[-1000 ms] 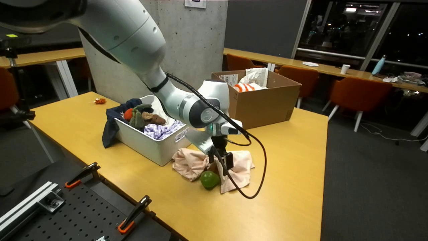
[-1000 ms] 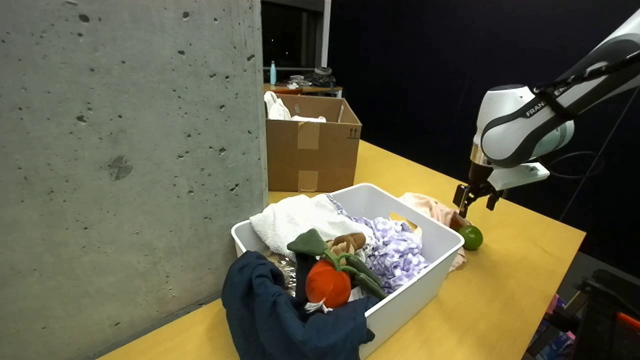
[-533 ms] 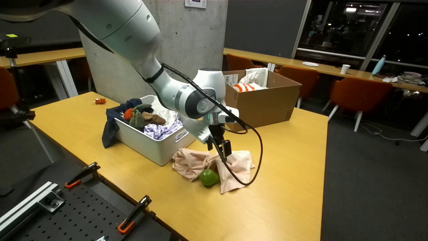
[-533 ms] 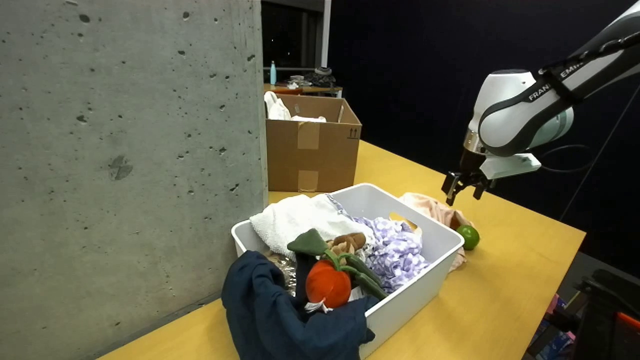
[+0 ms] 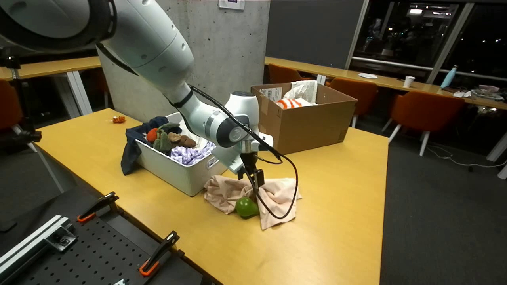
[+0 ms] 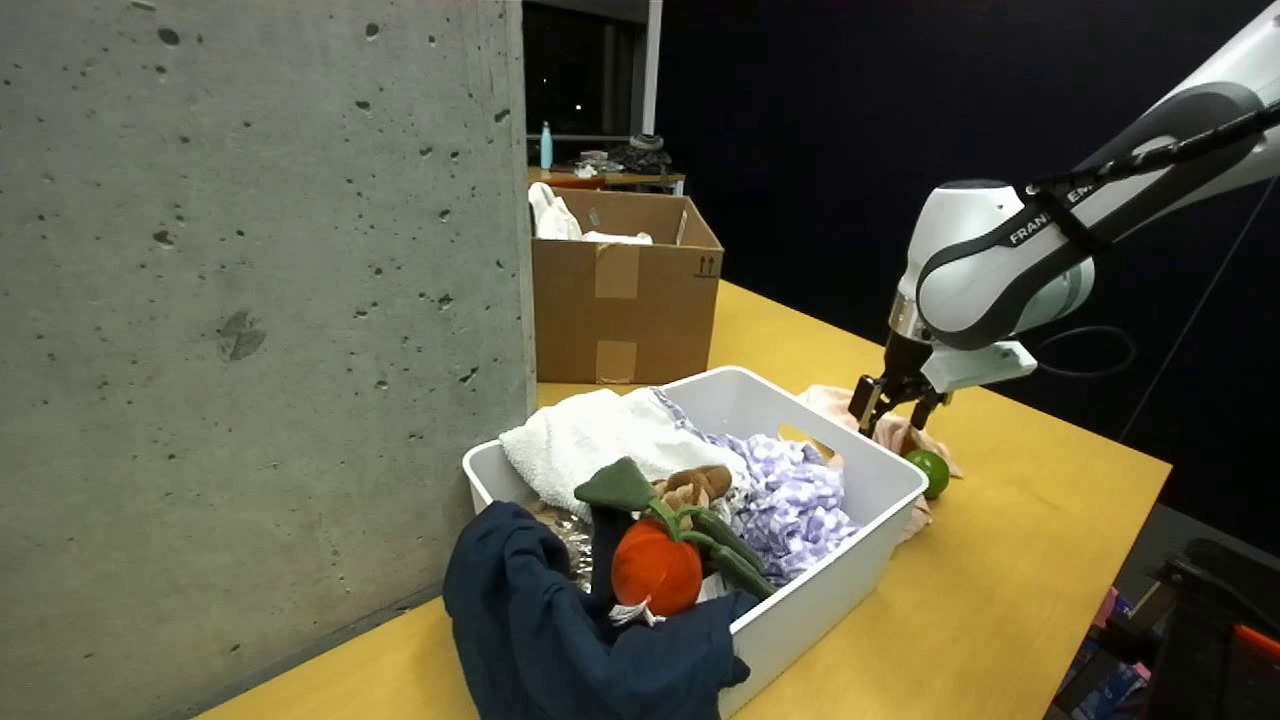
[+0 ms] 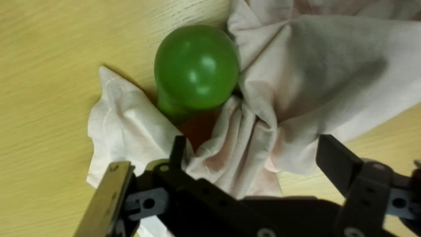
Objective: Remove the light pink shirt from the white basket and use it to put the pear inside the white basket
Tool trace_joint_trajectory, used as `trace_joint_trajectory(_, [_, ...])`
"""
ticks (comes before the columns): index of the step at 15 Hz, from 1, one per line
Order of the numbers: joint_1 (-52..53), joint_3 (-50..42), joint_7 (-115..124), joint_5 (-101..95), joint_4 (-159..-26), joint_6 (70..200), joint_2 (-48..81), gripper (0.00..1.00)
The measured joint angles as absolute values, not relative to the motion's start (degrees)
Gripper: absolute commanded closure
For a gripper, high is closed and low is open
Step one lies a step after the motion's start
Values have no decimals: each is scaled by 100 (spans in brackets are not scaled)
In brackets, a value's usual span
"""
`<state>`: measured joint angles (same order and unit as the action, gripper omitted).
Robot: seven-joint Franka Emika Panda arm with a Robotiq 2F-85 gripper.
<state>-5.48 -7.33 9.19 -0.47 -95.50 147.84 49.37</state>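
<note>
Wrist view: my pincer (image 7: 252, 146) has its jaws wide apart, nothing clamped. Below and ahead of the gap lies the light pink shirt (image 7: 289, 82), bunched in folds. I read myself as over the cloth, but can't confirm clearance at the tips.

The pear (image 7: 197, 67) is just ahead, on the table (image 7: 49, 108), in a notch between two lobes of the shirt. Its side touches fabric; the narrow end points into the folds. Can't tell if any cloth runs under it.

Further out: white basket (image 5: 170, 170) stands beside the shirt, contact unclear. It holds a purple-and-white cloth (image 6: 790, 510), a white towel (image 6: 610, 435) and a red toy (image 6: 655, 570), among others. Navy cloth (image 6: 590, 630) hangs over the end away from the shirt. Cardboard box (image 5: 313, 126) behind, not part of the job.

Status: shirt removal done, it's out on the table in both exterior views. Pear transfer not done: no grip on the cloth, fruit not wrapped. Left, my estimate: grab shirt, gather it round the pear, lift, drop pear in basket. Roughly halfway, harder half remaining.
</note>
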Motion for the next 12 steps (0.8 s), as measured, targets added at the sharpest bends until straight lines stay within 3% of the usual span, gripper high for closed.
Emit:
trace_joint_trajectory(3, [-662, -748, 919, -47, -9481, 14784, 5051, 0])
trace_joint_trajectory(4, [-709, -754, 919, -47, -9475, 14784, 5063, 25])
trace_joint_trajectory(6, [-798, -761, 915, -47, -9445, 14784, 5096, 32])
trace_joint_trajectory(12, [-891, -764, 916, -47, -9384, 14783, 5160, 80])
